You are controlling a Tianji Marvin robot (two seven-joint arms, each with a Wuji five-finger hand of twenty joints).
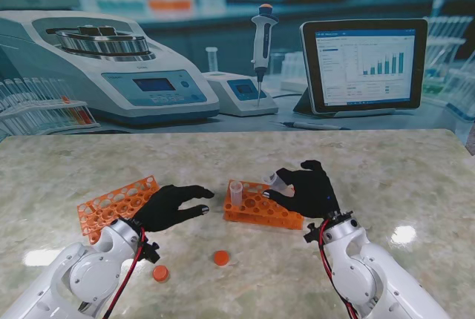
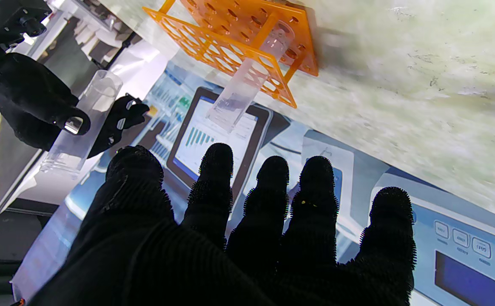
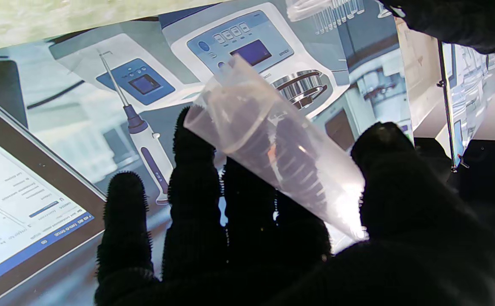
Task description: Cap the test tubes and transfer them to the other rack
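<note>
An orange rack (image 1: 261, 216) stands mid-table with one uncapped clear tube (image 1: 236, 191) upright at its left end; the left wrist view shows this rack (image 2: 305, 51) and tube (image 2: 251, 80) too. My right hand (image 1: 310, 189) hovers over the rack's right end, closing on a second clear, uncapped tube (image 1: 276, 179), between thumb and fingers (image 3: 273, 153). My left hand (image 1: 172, 206) is open with fingers spread and holds nothing, just left of that rack. Another orange rack (image 1: 113, 205) with no tubes lies tilted at the left. Two orange caps (image 1: 221, 258) (image 1: 160, 273) lie nearer to me.
A printed lab backdrop with a centrifuge, pipette and tablet stands along the table's far edge. The marble table top (image 1: 401, 185) stretches to the right of my right hand.
</note>
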